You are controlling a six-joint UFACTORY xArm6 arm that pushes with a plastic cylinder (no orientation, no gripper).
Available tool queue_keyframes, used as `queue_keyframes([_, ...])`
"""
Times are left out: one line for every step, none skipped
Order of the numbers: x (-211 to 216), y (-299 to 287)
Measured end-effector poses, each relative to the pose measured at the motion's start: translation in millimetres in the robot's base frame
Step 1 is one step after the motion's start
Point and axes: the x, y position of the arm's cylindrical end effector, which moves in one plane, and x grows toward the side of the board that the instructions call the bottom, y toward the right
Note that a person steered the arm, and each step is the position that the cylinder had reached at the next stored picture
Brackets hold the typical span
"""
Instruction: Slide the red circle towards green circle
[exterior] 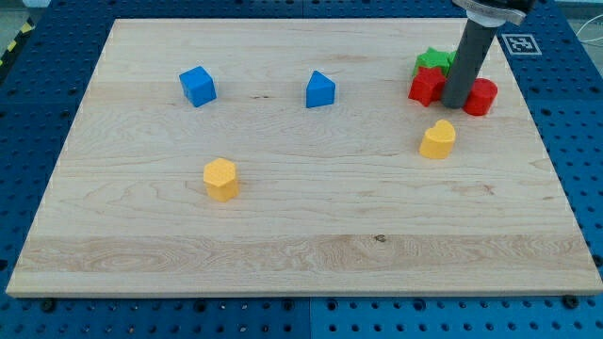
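**Pushing at the Red Pair by the Green Blocks**

Standing at the worktop's (283, 235) 2 o'clock corner, my tip (455, 104) came down between 2 red blocks, the dark rod rising from there out of the view's top. No gripper showed on the arm, so nothing could be told about jaws being apart or together.

The red circle (481, 97) lay just at 3 o'clock of my tip, touching the rod or very nearly so. The other red block (426, 86), its shape closer to a star, sat just at 9 o'clock of my tip. A green block (433, 60) rested at 12 o'clock of that red star, touching it; the rod hid part of a second green block to its right, so I could not tell whether that one was the green circle or another shape.

A yellow block (438, 139) with a rounded top lay near, at 7 o'clock of my tip. A yellow hexagon (221, 179) sat well apart at 8 o'clock. 2 blue blocks occupied the far half: a blue cube (198, 86) at 9 o'clock and a blue wedge-like block (320, 89) between it and the red pair.
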Motion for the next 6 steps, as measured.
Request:
queue_keyframes([44,5])
queue_keyframes([75,23])
queue_keyframes([69,51])
queue_keyframes([53,59])
queue_keyframes([29,59])
queue_keyframes([4,59])
